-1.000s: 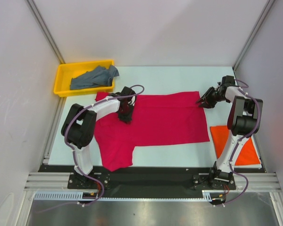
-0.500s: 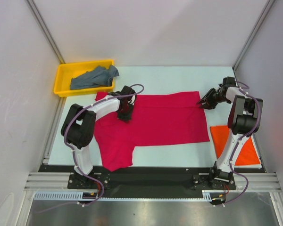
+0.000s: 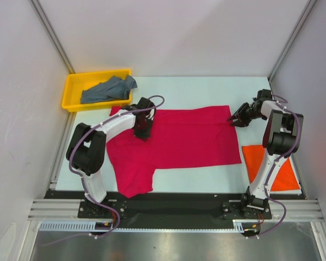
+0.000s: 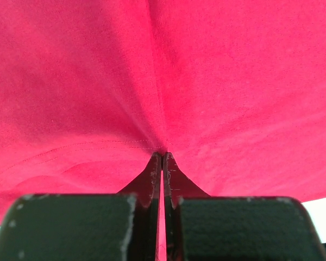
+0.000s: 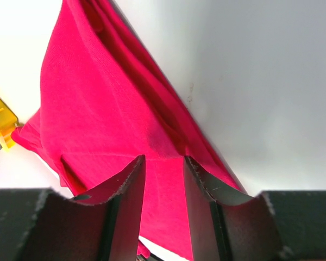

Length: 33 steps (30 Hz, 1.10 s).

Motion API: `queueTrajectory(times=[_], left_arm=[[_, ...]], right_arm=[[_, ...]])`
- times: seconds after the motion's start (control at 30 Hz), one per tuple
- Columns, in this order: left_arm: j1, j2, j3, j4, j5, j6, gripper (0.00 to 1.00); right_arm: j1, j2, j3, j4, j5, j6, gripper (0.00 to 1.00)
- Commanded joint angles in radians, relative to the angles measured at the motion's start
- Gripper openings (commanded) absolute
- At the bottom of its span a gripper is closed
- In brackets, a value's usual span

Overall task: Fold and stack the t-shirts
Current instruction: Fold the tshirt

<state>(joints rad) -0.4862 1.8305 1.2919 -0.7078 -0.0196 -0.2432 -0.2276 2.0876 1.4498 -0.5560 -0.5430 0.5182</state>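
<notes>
At the left hand, the jaws are now fully closed on a pinch of the crimson-pink t-shirt near its sleeved end; a second ago they stood part open. Cloth puckers toward the fingertips, so the grip appears secure. Across the tabletop, the right hand stands narrowly open astride the far hem corner, not clamped on it. Judgement: one end is ready to lift; the fold should wait for the right grip. Further out, the orange-red t-shirt lies flat at the right edge, and the grey-blue t-shirt lies crumpled in the yellow tray
</notes>
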Motion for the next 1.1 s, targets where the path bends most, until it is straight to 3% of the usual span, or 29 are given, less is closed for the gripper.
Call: queueTrajectory(times=[0.0,0.3,0.43,0.53,0.57,0.63,1.07], left_arm=[[-0.008,-0.053,0.023,-0.021,0.012,-0.004,0.0],[-0.006,-0.082,-0.022,-0.028,0.006,-0.007,0.0],[-0.008,-0.096,-0.059,-0.002,0.012,-0.016,0.0],[-0.006,-0.099,-0.075,-0.004,0.012,-0.013,0.0],[-0.008,-0.103,-0.083,-0.001,0.012,-0.01,0.0],[-0.008,-0.103,-0.088,0.002,0.006,-0.01,0.0],[-0.006,-0.071,-0.065,0.011,0.001,0.004,0.04]], right_arm=[[-0.016,0.012,0.029,0.007,-0.008,-0.015,0.39],[-0.016,0.023,0.029,0.016,-0.02,-0.004,0.37],[-0.018,0.038,0.046,0.016,-0.026,-0.009,0.31],[-0.018,0.034,0.064,0.004,-0.017,-0.012,0.16],[-0.018,0.031,0.064,0.004,-0.015,-0.012,0.07],[-0.018,0.019,0.06,-0.005,-0.003,-0.012,0.0],[-0.026,-0.063,0.075,-0.07,0.058,-0.07,0.0]])
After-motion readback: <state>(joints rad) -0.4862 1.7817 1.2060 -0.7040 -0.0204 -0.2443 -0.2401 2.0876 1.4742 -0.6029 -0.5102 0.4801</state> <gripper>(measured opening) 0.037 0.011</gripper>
